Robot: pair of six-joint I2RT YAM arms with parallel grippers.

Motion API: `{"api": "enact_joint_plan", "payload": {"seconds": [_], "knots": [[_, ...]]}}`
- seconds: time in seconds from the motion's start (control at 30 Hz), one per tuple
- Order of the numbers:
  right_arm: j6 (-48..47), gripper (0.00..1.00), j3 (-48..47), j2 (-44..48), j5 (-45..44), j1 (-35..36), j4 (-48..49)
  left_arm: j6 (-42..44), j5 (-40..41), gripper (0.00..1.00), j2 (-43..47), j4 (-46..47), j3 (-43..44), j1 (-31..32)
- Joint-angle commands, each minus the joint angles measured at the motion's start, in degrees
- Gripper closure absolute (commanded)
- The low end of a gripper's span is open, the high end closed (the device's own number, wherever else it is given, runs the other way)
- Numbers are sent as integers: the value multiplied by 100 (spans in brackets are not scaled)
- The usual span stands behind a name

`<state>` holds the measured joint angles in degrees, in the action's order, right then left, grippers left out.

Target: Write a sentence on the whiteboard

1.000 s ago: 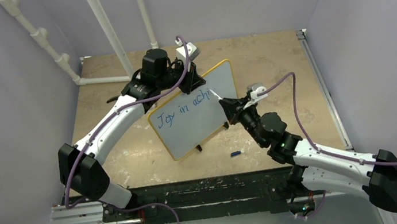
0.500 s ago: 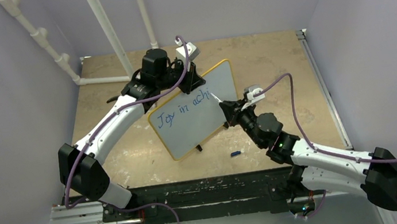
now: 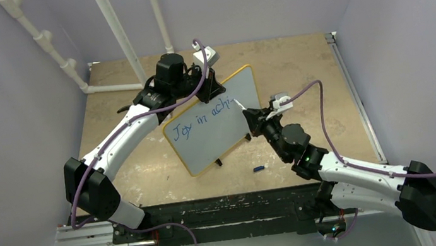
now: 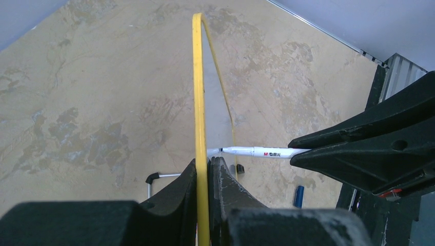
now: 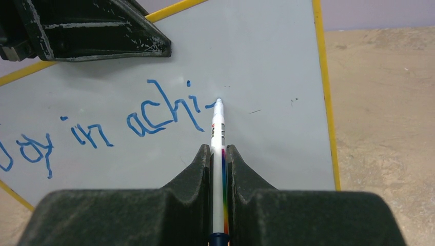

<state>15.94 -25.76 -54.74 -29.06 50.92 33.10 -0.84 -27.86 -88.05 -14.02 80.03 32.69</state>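
Observation:
The whiteboard stands tilted at mid table, white with a yellow rim. My left gripper is shut on its top edge, its jaws pinching the rim. Blue words of the sentence read "Joy in achi" with a short stroke after the "i"; they also show in the top view. My right gripper is shut on a white marker with a rainbow stripe. The marker tip touches the board at the end of that stroke. The marker also shows in the left wrist view.
A blue marker cap lies on the tan table near the front, also in the left wrist view. White pipes run along the back left. The board's black feet and wire stand rest on the table.
My right gripper has shifted slightly right and toward the board with the marker. A short stroke now follows "achi". The left arm and board have not moved.

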Motion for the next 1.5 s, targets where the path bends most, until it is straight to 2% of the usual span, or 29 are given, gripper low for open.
{"api": "enact_joint_plan", "payload": {"seconds": [0.0, 0.2, 0.7, 1.03, 1.2, 1.47], "knots": [[-153, 100, -57, 102, -168, -29, 373, 336, 45, 100, 94, 66, -44, -14], [-337, 100, -139, 36, -8, -29, 581, 338, 39, 100, 86, 66, -47, -8], [-114, 100, 59, -19, 363, -29, 292, 330, 42, 100, 95, 62, -38, -13], [117, 100, 176, -50, 268, -29, 27, 330, 33, 100, 87, 75, -40, -11], [216, 100, 29, -121, -79, -29, -143, 330, 17, 100, 86, 75, -38, -8], [50, 100, -199, -210, -296, -29, 40, 330, 11, 100, 95, 66, -40, -15]]}}
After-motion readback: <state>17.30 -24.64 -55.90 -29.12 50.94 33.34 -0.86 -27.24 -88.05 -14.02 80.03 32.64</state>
